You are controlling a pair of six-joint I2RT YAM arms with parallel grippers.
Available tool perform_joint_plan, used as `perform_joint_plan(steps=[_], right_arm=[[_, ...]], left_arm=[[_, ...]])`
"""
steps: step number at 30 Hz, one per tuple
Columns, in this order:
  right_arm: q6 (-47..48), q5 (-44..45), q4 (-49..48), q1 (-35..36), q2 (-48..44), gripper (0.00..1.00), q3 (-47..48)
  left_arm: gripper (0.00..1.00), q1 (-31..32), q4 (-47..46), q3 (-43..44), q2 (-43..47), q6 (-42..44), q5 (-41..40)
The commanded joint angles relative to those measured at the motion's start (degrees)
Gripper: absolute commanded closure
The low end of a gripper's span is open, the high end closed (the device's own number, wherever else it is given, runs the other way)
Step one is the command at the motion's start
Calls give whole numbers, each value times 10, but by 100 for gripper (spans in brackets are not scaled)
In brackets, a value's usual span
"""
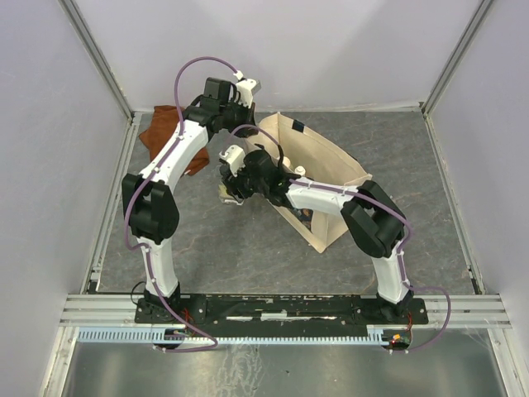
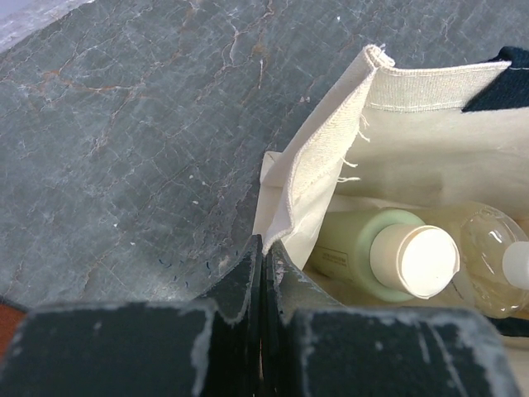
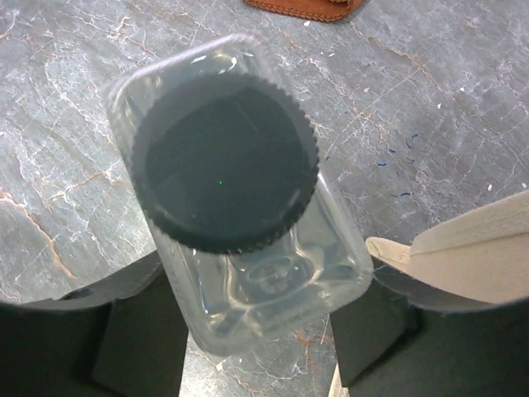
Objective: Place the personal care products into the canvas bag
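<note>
Beside canvas bag [image 3: 471, 248] | right pincer [image 3: 256, 318] closes on clear square bottle [image 3: 277, 289], dark cap [image 3: 223, 157] | left pincer [image 2: 262, 258] together

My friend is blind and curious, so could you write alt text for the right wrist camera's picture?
A clear square bottle with a dark ribbed cap sits between the two dark fingers of the right pincer, over a grey marbled table. The edge of a beige canvas bag shows at lower right, and a rust-brown cloth at the top.

The top camera looks down from behind the arms [image 1: 169, 161] over the whole table [image 1: 248, 240]. Each wrist camera peers down close along its fingers [image 2: 231, 289]; both catch the rim of the bag [image 2: 347, 157] [image 3: 475, 248].
</note>
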State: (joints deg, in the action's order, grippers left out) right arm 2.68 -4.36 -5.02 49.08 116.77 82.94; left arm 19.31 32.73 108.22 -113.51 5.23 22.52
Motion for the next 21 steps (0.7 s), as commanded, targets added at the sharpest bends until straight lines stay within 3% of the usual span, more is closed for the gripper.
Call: perform_joint_plan(steps=[1, 4, 7, 13, 21], right_arm=[[-23, -18, -25, 2, -32, 40, -25], [-33, -19, -22, 8, -49, 48, -46], [-35, -9, -17, 21, -59, 48, -61], [-42, 22, -18, 26, -51, 21, -52], [-25, 41, 1, 27, -14, 13, 12]], left_arm=[[97, -16, -42, -3, 11, 14, -35], [97, -16, -43, -5, 13, 12, -35], [97, -16, -42, -7, 12, 11, -36], [97, -16, -42, -8, 13, 11, -38], [97, -16, -42, -7, 14, 12, -41]])
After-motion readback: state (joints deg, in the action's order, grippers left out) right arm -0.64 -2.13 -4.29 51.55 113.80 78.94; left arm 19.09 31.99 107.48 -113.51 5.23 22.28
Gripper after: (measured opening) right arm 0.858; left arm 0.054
